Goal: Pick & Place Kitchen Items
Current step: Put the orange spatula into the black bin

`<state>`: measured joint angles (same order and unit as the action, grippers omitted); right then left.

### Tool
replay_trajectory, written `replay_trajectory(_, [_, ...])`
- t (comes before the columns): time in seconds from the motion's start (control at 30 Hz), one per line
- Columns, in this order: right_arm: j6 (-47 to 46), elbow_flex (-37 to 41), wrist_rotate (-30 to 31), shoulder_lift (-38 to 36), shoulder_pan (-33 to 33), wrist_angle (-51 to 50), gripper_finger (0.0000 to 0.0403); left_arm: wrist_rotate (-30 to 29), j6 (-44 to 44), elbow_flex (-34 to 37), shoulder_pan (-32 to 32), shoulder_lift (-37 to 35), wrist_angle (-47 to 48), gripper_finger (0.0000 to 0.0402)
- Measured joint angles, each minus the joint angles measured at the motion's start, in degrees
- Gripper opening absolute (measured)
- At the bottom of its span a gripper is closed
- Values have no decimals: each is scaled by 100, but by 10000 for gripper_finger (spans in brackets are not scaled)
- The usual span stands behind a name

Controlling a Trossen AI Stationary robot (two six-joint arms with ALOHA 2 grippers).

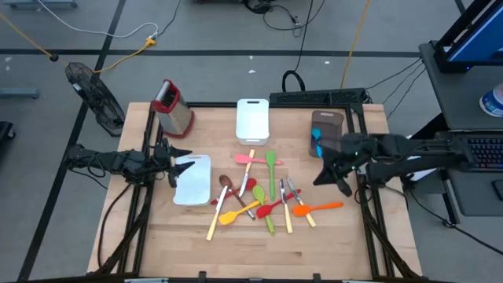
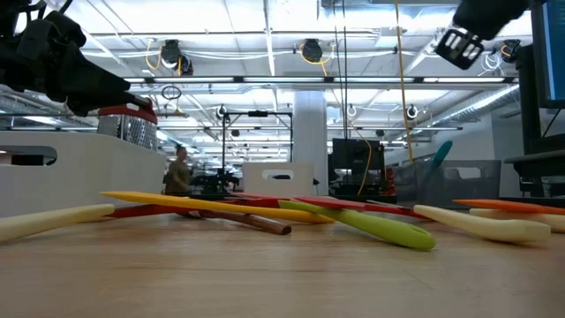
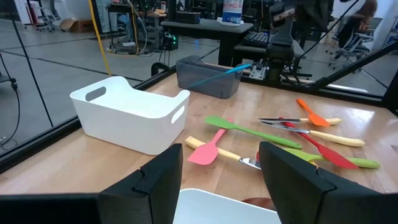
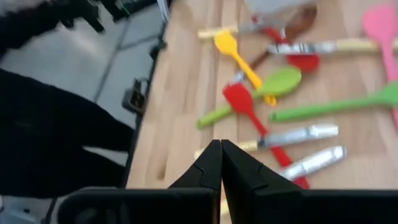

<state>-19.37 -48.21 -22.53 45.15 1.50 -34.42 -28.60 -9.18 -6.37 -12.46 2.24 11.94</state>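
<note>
Kitchen items [image 1: 263, 198] heaped mid-table [image 1: 338, 244], no legible writing

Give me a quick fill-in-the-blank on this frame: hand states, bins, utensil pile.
1. The right hand hovers with its fingers ____.
2. The blue utensil sticks out of the ____ bin.
3. The left hand hangs over a ____ tray with its fingers open.
4. The box grater has a ____ top.

Missing words: shut; grey; white; red
</note>
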Motion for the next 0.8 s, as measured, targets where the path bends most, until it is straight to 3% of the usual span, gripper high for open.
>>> replay_trajectory(0.33, [-1052, 0, 1059, 196, 1597, -216, 0, 0, 47, -1, -1, 0, 2, 218])
replay_trajectory(0.8, [-1548, -2, 1243, 1521, 2895, -575, 0, 1, 45, 0, -1, 0, 4, 218])
